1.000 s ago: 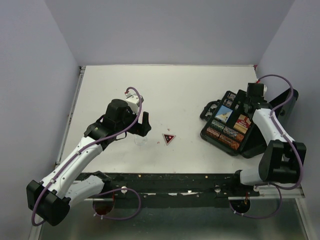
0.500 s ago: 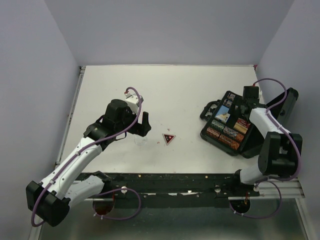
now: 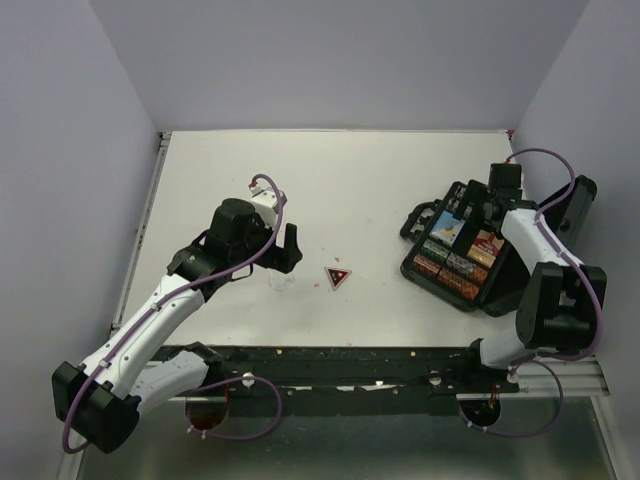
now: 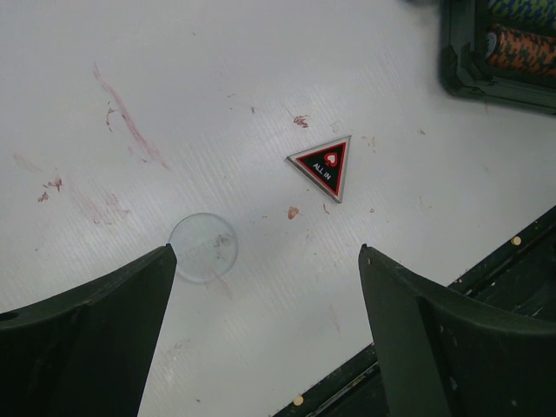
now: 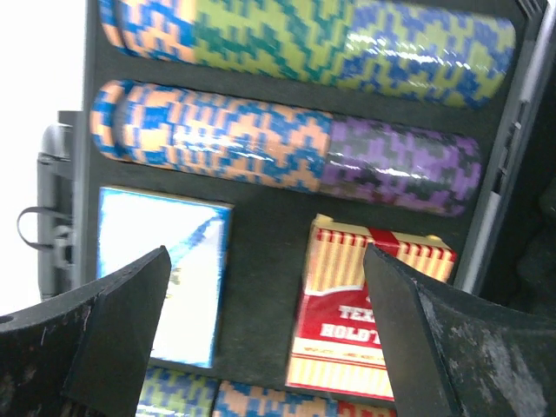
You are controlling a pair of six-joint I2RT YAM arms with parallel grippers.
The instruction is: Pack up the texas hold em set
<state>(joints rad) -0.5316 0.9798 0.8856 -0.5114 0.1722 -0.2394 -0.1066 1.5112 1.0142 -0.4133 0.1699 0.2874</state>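
Note:
The black case of the texas hold em set lies open at the table's right. Rows of chips, a blue card box and a red card box sit in its foam. My right gripper hovers open above the two card boxes, holding nothing; from above the right gripper is over the case's far part. A triangular red-black marker lies mid-table, also visible from above. A clear round marker rests by my left fingertip. My left gripper is open and empty above the table.
A black rail runs along the table's near edge and shows close by in the left wrist view. The case's carry handle juts from its left end. Grey walls close in the table's far side and both ends. Reddish smears mark the tabletop.
My right wrist has shifted slightly over the case, first a little left and then back. The left arm and both markers have stayed put.

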